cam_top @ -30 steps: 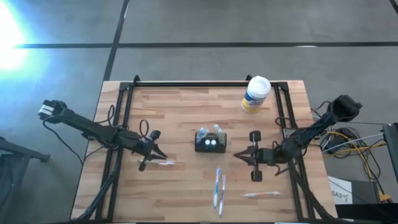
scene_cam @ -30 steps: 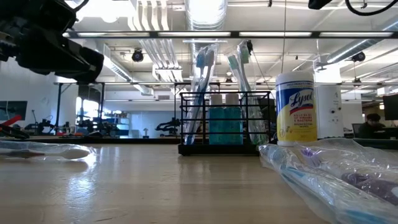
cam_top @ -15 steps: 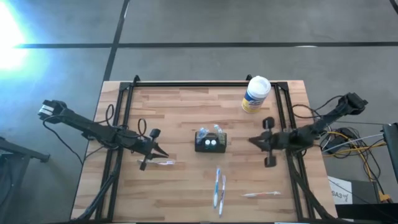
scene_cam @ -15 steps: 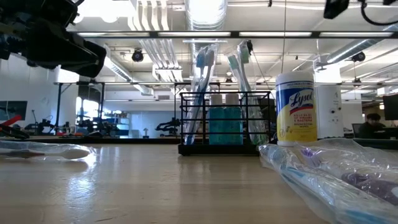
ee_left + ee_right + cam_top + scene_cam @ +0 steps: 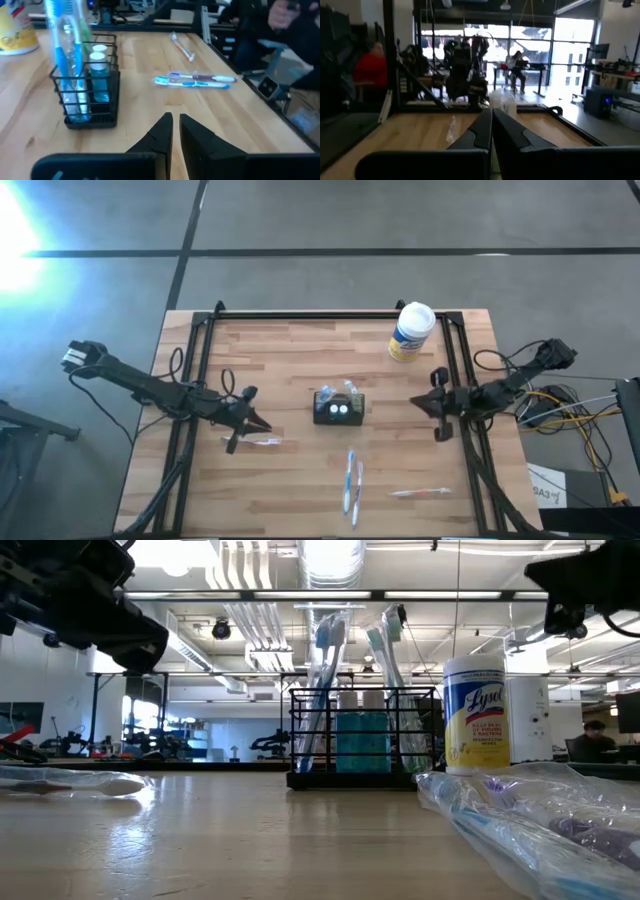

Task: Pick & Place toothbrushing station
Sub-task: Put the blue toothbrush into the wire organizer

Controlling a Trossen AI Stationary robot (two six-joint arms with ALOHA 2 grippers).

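Toothbrushing station [image 5: 338, 408]: black wire holder (toothbrushes inside), seen at frame centre in the high view. Left gripper [image 5: 256, 422]: found left of centre, fingers nearly pressed together, nothing pinched. Right gripper [image 5: 418, 401]: found at right, over the table top, fingers pressed together, empty.

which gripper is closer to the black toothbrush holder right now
The left, narrowly. The left gripper sits just off the toothbrush holder on the left arm's side. The right gripper is slightly farther off on the opposite side, over the table top.
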